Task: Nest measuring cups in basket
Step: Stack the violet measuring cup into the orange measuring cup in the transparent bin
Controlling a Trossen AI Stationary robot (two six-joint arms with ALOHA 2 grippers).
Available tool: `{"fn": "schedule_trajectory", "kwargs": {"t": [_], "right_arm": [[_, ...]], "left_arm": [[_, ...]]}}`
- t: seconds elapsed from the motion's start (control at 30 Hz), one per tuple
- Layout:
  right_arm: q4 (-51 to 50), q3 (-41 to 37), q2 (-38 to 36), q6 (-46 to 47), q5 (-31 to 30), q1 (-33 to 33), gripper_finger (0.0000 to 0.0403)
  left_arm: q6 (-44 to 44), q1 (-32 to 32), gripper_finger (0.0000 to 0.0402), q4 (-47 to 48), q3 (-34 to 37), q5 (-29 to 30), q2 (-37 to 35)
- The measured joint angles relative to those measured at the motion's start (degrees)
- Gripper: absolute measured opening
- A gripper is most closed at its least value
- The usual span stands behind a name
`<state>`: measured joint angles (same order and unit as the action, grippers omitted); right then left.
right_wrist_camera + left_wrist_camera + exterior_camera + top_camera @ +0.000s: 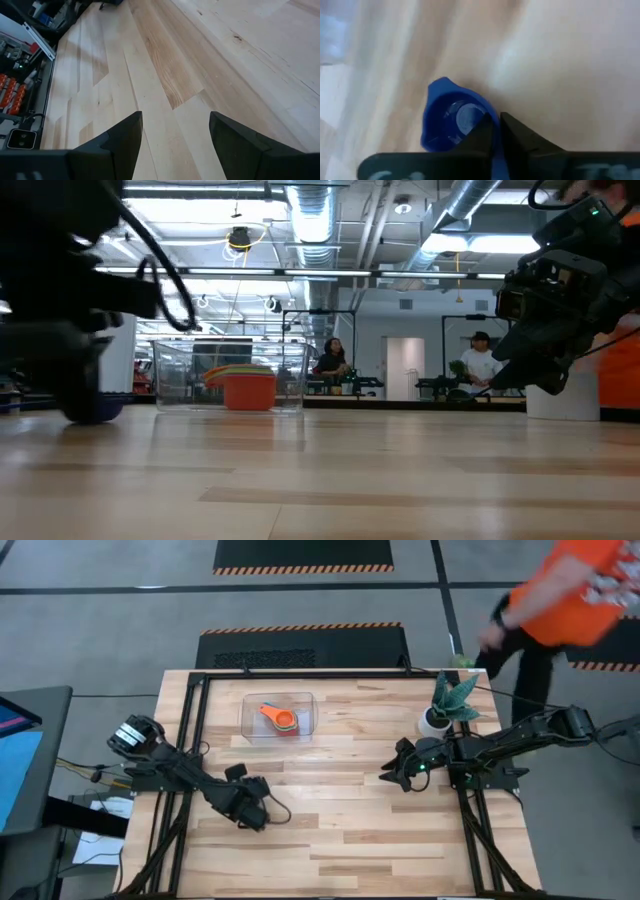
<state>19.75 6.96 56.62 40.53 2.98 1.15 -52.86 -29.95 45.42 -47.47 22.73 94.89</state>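
Note:
A blue measuring cup [451,117] shows in the left wrist view, with my left gripper [496,121] shut on it. From above, that gripper [254,814] is near the table's left near part and hides the cup. In the low view, a dark blue shape [98,410] sits low under it. The clear basket [250,705] stands toward the far edge. It holds nested cups: orange [270,712], red [288,729] and a green rim. My right gripper [388,777] hovers open over bare wood right of centre [175,120]. The other cups are in the basket. My left gripper pinches the blue cup between its two fingers, at the rim where the handle [496,159] joins the bowl. The fingers come from above, pointing down, and the handle runs back between them. The cup's open side faces the camera. Whether it stands on the table, I cannot tell.
A white pot with a green plant [441,712] stands at the far right, close to the right arm. A person in orange [570,590] moves beyond the far right corner. Black rails [190,730] run along both sides. Bare wood [330,820] lies between the arms.

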Motion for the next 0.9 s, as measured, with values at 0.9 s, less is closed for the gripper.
{"fn": "schedule_trajectory", "kwargs": {"t": [0.9], "right_arm": [[-0.03,0.00,0.00,0.00,0.00,0.00,0.0255]], "left_arm": [[77.56,30.02,0.0001,21.89,-40.22,3.18,-3.68]]}}
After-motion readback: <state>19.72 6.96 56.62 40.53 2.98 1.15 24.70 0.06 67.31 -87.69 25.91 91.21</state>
